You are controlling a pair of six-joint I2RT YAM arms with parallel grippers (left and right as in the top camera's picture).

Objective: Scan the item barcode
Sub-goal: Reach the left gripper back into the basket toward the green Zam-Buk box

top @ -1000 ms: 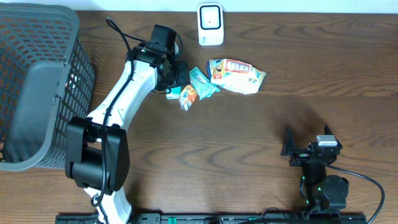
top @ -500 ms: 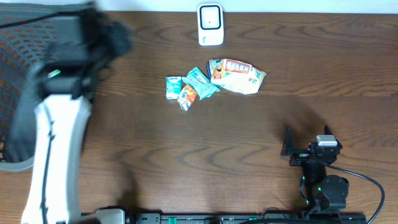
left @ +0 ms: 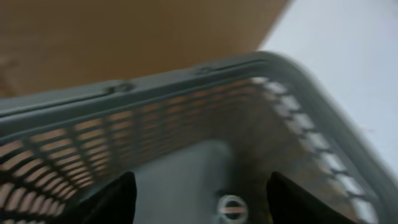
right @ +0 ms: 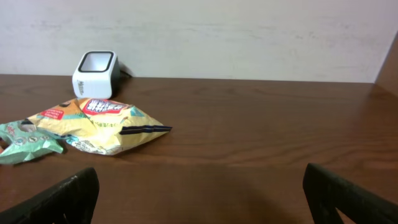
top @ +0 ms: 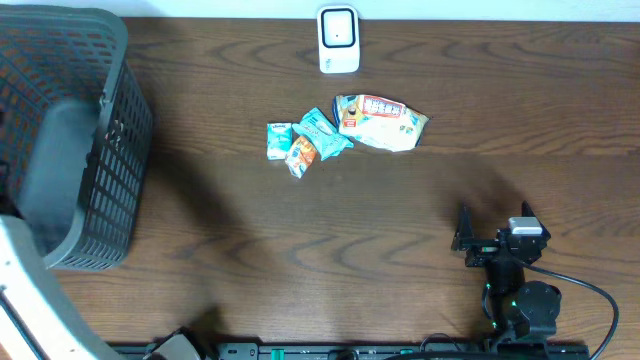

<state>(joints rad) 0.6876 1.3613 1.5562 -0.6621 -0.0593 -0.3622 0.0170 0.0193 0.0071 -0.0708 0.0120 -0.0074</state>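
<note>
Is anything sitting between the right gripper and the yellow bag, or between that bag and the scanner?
Nothing visible. Only bare table lies between the right gripper and the bag, and between the bag and the scanner. The small packets lie to the bag's left, off both paths.

Right arm [top: 515,295] black, with green lights [top: 516,301] and a trailing black cable [top: 590,285]; left arm's [top: 25,300] link white.

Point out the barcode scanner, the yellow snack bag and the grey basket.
barcode scanner [top: 338,38], overhead view, centre of its white face.
yellow snack bag [top: 380,122], overhead view, middle of its printed front.
grey basket [top: 125,150], overhead view, mesh wall facing the snacks.
</note>
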